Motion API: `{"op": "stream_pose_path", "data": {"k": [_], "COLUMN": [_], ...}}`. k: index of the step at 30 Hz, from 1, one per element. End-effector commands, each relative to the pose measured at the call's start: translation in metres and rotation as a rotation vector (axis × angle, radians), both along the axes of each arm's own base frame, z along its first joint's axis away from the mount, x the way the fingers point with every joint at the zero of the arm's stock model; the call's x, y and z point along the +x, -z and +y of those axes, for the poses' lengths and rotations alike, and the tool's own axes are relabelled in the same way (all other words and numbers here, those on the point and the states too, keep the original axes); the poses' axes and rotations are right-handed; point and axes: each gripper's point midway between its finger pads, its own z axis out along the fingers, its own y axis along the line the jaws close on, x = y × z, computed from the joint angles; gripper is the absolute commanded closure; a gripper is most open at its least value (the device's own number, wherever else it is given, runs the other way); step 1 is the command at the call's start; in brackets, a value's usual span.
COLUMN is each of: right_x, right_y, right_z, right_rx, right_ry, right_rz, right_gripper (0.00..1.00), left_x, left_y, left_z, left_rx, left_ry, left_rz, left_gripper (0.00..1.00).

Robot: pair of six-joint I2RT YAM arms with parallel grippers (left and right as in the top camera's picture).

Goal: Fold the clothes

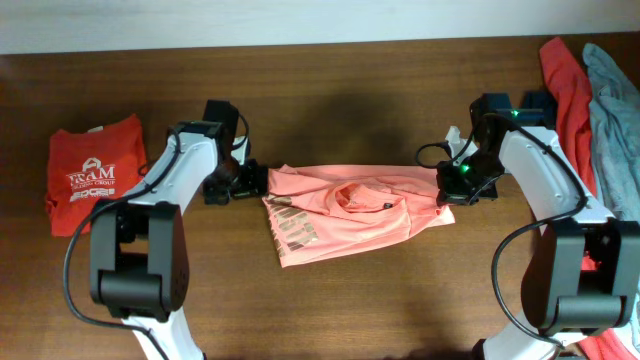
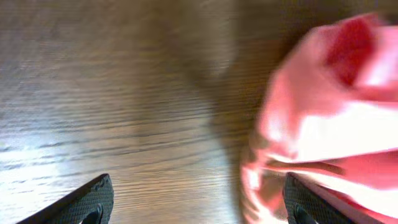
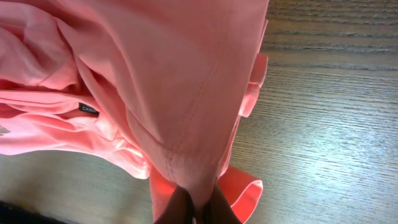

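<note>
A salmon-pink shirt [image 1: 345,208] lies partly folded in the middle of the table, with a pale patterned patch on its lower left. My right gripper [image 1: 447,188] is shut on the shirt's right edge; in the right wrist view the fabric [image 3: 186,93] is pinched between the fingers [image 3: 198,208] and drapes away from them. My left gripper [image 1: 252,183] sits at the shirt's left edge. In the left wrist view its fingers [image 2: 198,202] are wide apart and open, with the pink fabric [image 2: 323,124] by the right finger and bare table between them.
A red shirt with white lettering [image 1: 95,172] lies folded at the far left. A coral-red garment [image 1: 566,85] and a grey-blue one [image 1: 615,110] are piled at the far right. The wooden table [image 1: 350,300] runs along the front.
</note>
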Motion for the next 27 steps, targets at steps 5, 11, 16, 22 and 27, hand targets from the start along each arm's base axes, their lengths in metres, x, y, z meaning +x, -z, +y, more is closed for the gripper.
{"op": "stream_pose_path", "data": {"k": [5, 11, 16, 22, 27], "right_x": [-0.018, -0.034, -0.031, -0.025, -0.02], "right_y": [0.02, 0.04, 0.048, 0.049, 0.06], "right_z": [-0.006, -0.006, -0.009, -0.012, -0.012], "right_rx": [-0.02, -0.016, -0.018, -0.02, -0.017], "right_ry": [0.0, 0.003, 0.038, 0.058, 0.084], "right_rz": [0.057, 0.131, 0.131, 0.111, 0.118], "right_gripper": [0.96, 0.87, 0.56, 0.52, 0.49], "left_x": [0.013, 0.013, 0.013, 0.013, 0.013], "left_y": [-0.03, -0.03, -0.03, -0.03, -0.03], "left_z": [-0.015, -0.015, -0.014, -0.014, -0.014], "left_rx": [-0.101, -0.101, -0.094, -0.094, -0.094], "left_ry": [0.044, 0.044, 0.043, 0.043, 0.043], "left_rz": [-0.09, -0.089, -0.09, -0.09, -0.09], "left_gripper": [0.13, 0.13, 0.13, 0.13, 0.13]}}
